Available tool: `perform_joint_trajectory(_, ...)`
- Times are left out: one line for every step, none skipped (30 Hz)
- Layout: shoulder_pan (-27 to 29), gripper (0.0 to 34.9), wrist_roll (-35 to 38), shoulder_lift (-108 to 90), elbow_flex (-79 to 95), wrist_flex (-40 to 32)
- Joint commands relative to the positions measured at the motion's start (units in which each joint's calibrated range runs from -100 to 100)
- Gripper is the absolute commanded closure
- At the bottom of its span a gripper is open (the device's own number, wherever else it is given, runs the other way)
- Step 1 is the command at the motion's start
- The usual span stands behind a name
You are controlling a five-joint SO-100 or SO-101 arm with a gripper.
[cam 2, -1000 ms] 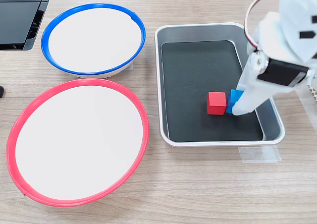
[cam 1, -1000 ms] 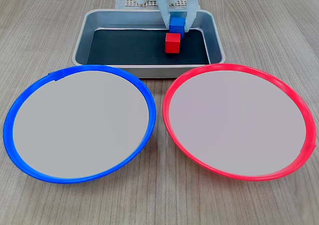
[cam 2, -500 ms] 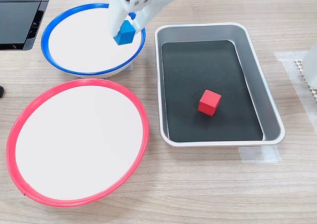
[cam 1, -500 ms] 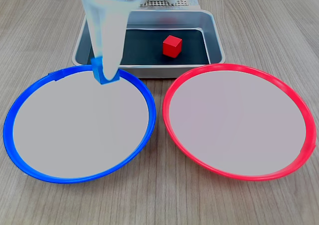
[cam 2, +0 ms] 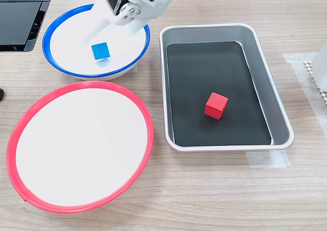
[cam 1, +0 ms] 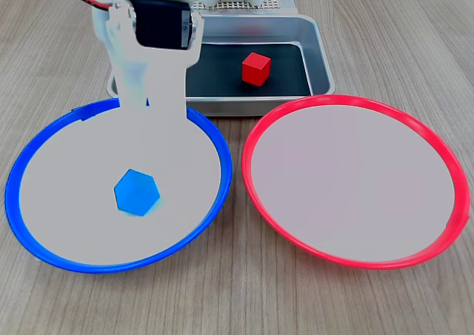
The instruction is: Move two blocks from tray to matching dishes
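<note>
- In the first exterior view, the blue block [cam 1: 137, 192] lies free on the blue-rimmed dish [cam 1: 33, 239], below the white gripper [cam 1: 152, 98]
- Whether its jaws are parted cannot be told; the fingertips blend into the pale dish
- The arm should lift clear of the rim before swinging to the tray [cam 1: 317, 47]
- The red block [cam 1: 255, 68] waits there; the red-rimmed dish [cam 1: 437, 247] is bare

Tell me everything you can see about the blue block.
The blue block is a small bright blue cube with plain, smooth faces. It lies inside the blue-rimmed dish, on its pale centre, apart from the rim. In the first exterior view it shows a corner toward the camera, so it looks six-sided. Nothing grips it; the gripper hangs just above, its fingers off the cube.
</note>
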Motion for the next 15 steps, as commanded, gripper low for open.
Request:
perform_joint_trajectory(-1.69,12.6,-2.59,-11.13,3.36,2.78)
perform_joint_trajectory(-2.53,17.3,-4.15,-14.20,5.00,4.34)
perform_joint_trajectory(-3.38,25.4,-6.01,-17.35,6.64,6.00)
perform_joint_trajectory(-4.60,32.2,-7.57,-20.59,8.73,8.22)
perform_joint_trajectory(-5.92,33.1,-9.13,-23.83,10.64,10.95)
perform_joint_trajectory(-7.62,33.6,-11.18,-27.33,12.74,14.75)
perform_joint_trajectory(-9.40,34.2,-12.50,-30.49,14.92,17.63)
perform_joint_trajectory(-11.19,34.6,-14.36,-33.81,17.84,19.70)
perform_joint_trajectory(-12.89,34.6,-16.65,-36.71,20.57,20.94)
perform_joint_trajectory(-13.92,34.6,-19.34,-39.01,23.12,21.02)
perform_joint_trajectory(-14.86,34.6,-21.88,-40.89,25.66,20.36)
perform_joint_trajectory(-15.71,34.6,-24.86,-42.08,27.85,19.70)
perform_joint_trajectory(-16.46,34.6,-27.35,-42.60,29.40,19.12)
perform_joint_trajectory(-17.12,34.6,-30.04,-42.60,30.58,18.71)
perform_joint_trajectory(-18.16,34.6,-32.33,-42.43,31.40,18.62)
